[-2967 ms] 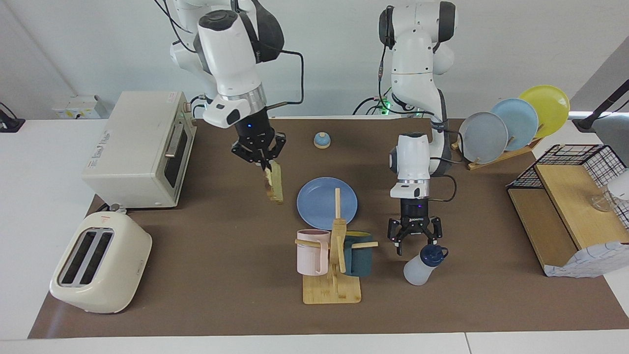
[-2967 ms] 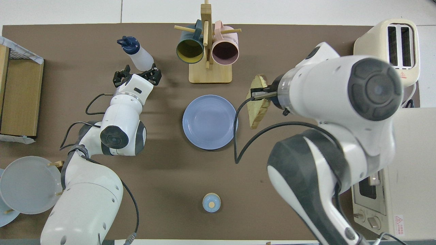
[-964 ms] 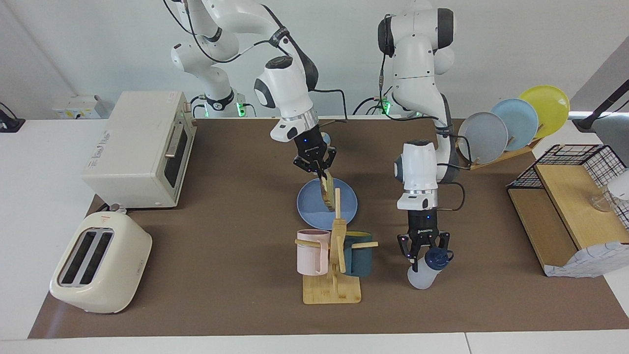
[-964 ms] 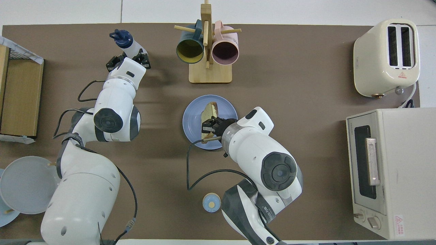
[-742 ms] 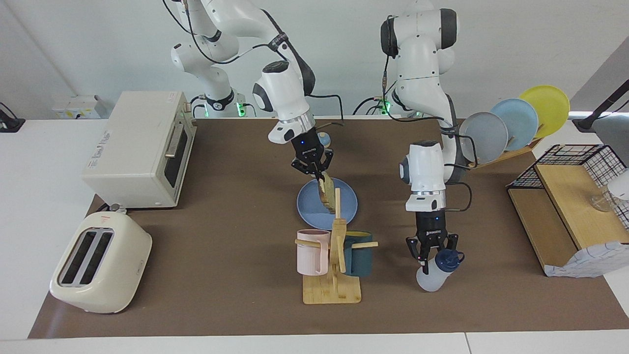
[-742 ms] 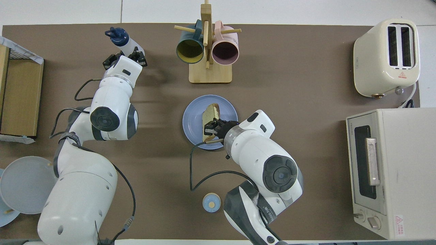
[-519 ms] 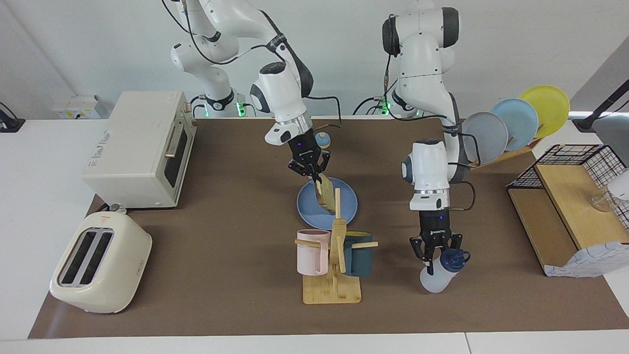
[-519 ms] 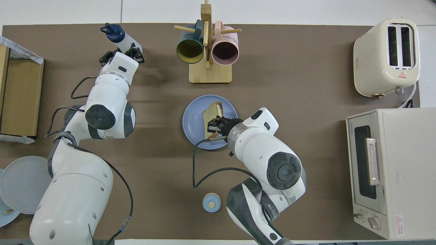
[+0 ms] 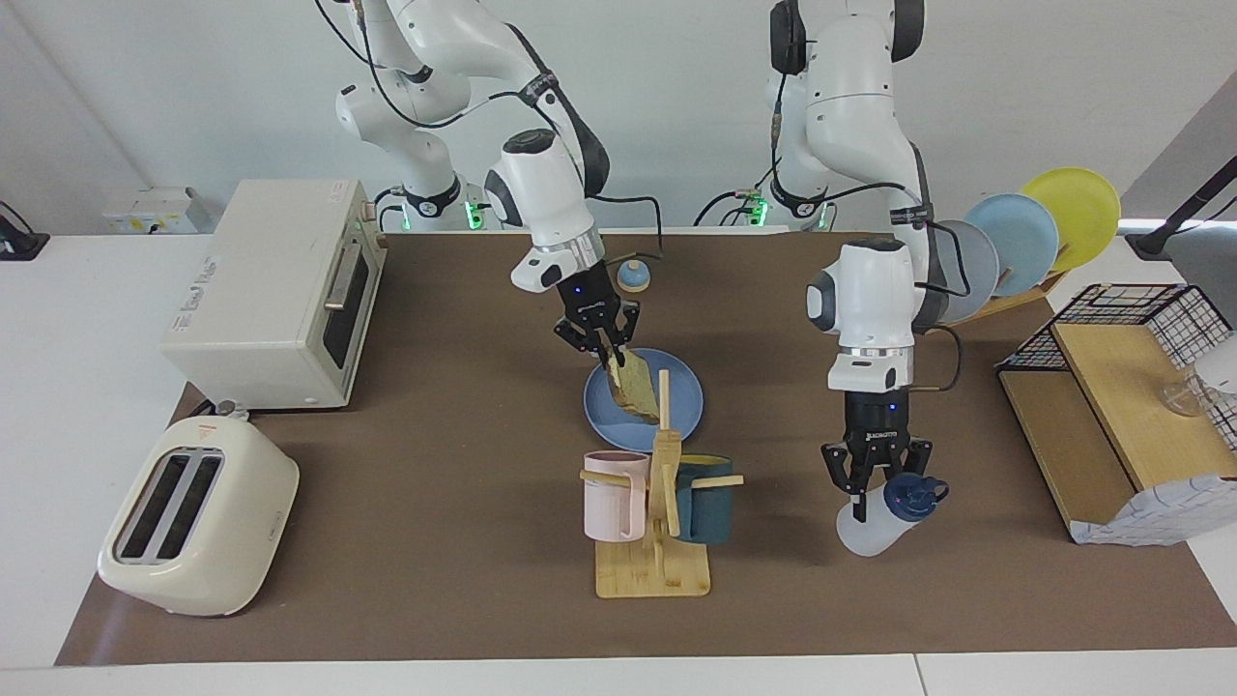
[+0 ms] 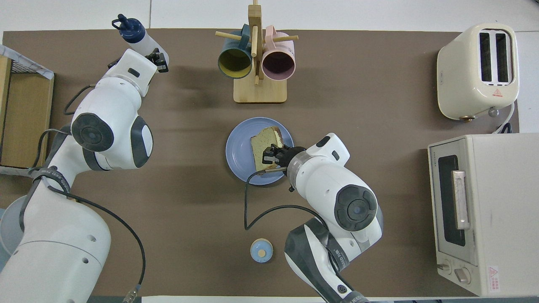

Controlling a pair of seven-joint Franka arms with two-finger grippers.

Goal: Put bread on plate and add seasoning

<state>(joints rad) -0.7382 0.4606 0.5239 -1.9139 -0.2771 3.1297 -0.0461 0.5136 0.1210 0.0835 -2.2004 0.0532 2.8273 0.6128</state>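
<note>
On the plate (image 9: 684, 411): one bread (image 9: 633, 389) (tilted).

No words or numbers are clear enough to read. The toaster oven (image 9: 275, 290) has writing on top, too small to read.

Tan bread slice (image 9: 635, 389) leaning tilted on a round blue plate (image 9: 686, 409) just beside the mug rack (image 9: 657, 522). Whitish bottle (image 9: 875, 522) with navy cap, tilted, lifted above the bench.
</note>
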